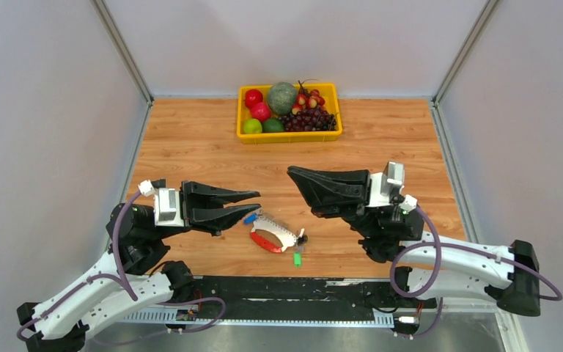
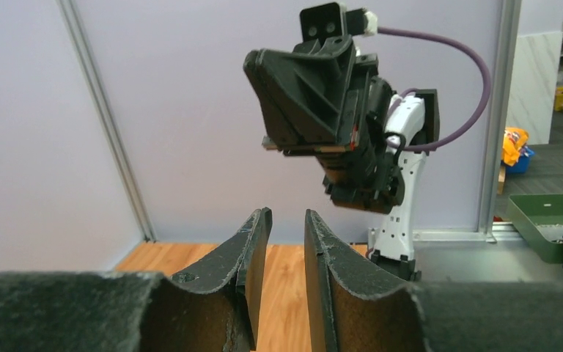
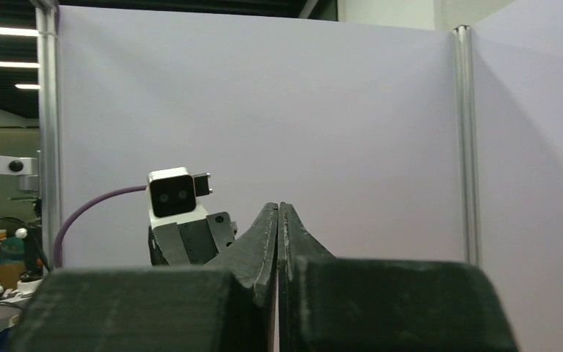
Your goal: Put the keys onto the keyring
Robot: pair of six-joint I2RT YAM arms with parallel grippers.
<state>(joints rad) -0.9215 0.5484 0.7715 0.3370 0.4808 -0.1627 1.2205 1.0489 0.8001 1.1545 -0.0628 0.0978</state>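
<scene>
**Both grippers empty and raised; keys and ring lie on the table between them**

Your left gripper [image 1: 258,201] has its jaws a little apart, and its wrist view shows nothing between the fingers [image 2: 253,242]. It points inward and hangs high above the table, which looks like a staging pose for a first pick rather than a grasp.

Your right gripper [image 1: 292,171] is closed. In its own camera the pads meet flush with nothing pinched between them. It is held high and faces the left one, well above the wood, so it has to open before it can take anything.

Just below the left fingertips in the top view sits the blue key [image 1: 250,218]. The red key [image 1: 264,243] curves along the near side, and the keyring [image 1: 278,229] with its pale feathery charm lies between them. A small green piece [image 1: 297,258] rests just beside that cluster. The metal loop is too small to tell whether either key is already threaded.

The yellow basket [image 1: 243,136] of fruit stands at the far side of the table [image 1: 190,147], well apart from the work, so it shouldn't hinder you.
</scene>
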